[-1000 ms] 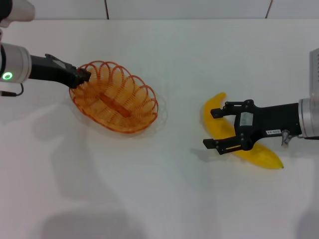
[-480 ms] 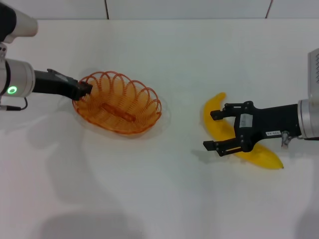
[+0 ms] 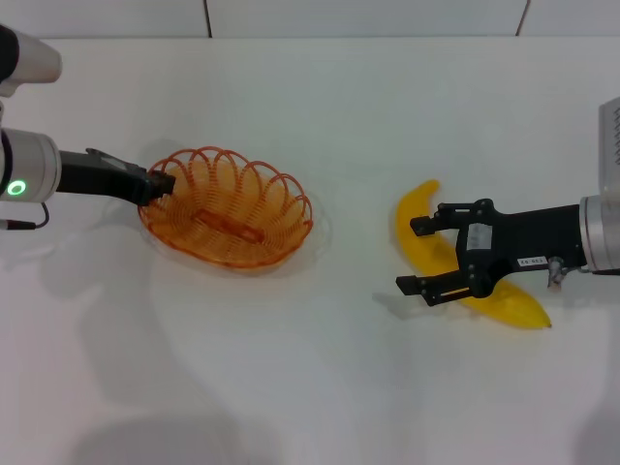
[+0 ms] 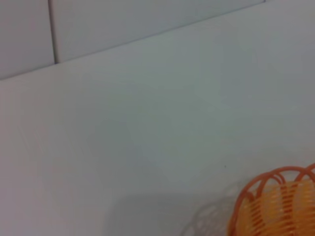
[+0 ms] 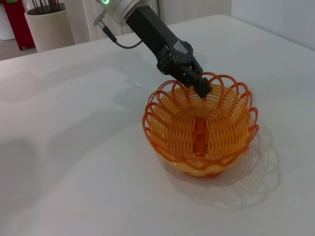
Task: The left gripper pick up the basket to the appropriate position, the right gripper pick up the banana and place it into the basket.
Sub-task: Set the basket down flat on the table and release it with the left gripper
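Observation:
The orange wire basket [image 3: 228, 218] sits level on the left part of the white table. My left gripper [image 3: 161, 183] is shut on the rim at the basket's left end; the right wrist view shows the left gripper [image 5: 197, 82] pinching a rim loop of the basket [image 5: 202, 128]. A piece of the basket's rim [image 4: 275, 206] shows in the left wrist view. The yellow banana [image 3: 418, 215] lies on the table at the right. My right gripper [image 3: 412, 256] is open and hovers over the banana's middle.
The white table [image 3: 310, 387] ends at a tiled wall at the back. In the right wrist view, a beige pot [image 5: 47, 24] and a red object stand beyond the table's far edge.
The left gripper has moved down with the basket, and the basket has gone from tilted to level. The right gripper and banana have not moved.

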`<state>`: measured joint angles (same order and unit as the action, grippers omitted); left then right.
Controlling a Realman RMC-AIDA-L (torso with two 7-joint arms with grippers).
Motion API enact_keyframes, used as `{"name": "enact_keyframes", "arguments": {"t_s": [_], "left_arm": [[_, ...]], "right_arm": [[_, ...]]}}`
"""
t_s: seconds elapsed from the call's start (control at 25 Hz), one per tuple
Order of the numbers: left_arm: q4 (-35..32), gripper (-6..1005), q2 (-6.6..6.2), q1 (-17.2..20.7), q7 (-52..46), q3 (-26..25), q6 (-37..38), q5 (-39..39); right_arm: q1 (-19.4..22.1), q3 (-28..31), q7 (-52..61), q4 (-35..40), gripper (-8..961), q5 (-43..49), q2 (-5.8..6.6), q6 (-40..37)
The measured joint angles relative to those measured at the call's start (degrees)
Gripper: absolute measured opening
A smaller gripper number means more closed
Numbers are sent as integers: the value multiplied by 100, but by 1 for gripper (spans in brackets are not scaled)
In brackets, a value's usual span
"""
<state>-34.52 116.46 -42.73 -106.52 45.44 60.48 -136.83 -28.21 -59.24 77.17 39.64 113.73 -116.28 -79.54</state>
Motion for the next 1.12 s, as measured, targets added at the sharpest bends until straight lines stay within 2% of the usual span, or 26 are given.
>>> {"name": "enact_keyframes", "arguments": {"t_s": [0.48, 0.96, 1.12], "left_arm": [[-142, 85, -14, -167, 405, 28, 5, 424], [-610, 84, -21, -167, 454, 739, 68, 1346], [-667, 84, -16, -149, 451, 839, 85, 1607]], "right_arm": [[-60, 0, -9, -124, 893, 58, -8, 66], [-62, 0, -10, -124, 894, 57, -9, 79], [-62, 0, -9, -123, 893, 55, -9, 79]]}}
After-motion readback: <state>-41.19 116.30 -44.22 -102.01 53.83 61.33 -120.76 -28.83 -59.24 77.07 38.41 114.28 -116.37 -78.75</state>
